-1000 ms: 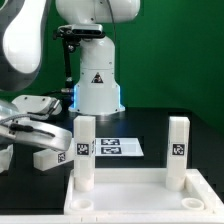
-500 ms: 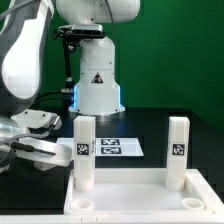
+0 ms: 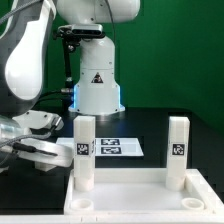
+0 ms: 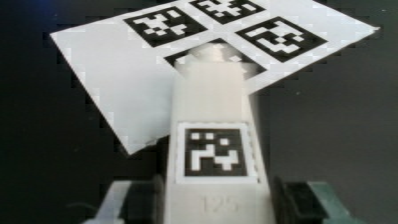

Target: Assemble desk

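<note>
While the arm (image 3: 25, 60) reaches low at the exterior view's left, the lot stands as follows.

Item: gripper (image 4: 217, 204), fingers (image 4: 132, 200) set either side of a loose leg (image 4: 217, 110) that lies flat on the black table (image 3: 150, 125). Whether the pads press it or merely flank it, I cannot tell.

Item: that leg, tag face up, its far end reaching the marker board (image 4: 107, 70). Whether it lies on the board or just beside it, I cannot say.

Item: tabletop (image 3: 125, 208), rim up, at the near edge. It bears two upright legs, one (image 3: 85, 150) close to the gripper and one (image 3: 178, 150) toward the exterior view's right.

Handling, as I judge it: clamp squarely across the flat sides and lift straight before turning the leg upright. Then bring it down onto a free corner socket from above.

Clearances: the upright leg beside the gripper is the one most easily knocked. Open room lies above the tabletop between the two uprights. The robot's base (image 3: 97, 85) closes off the back.
</note>
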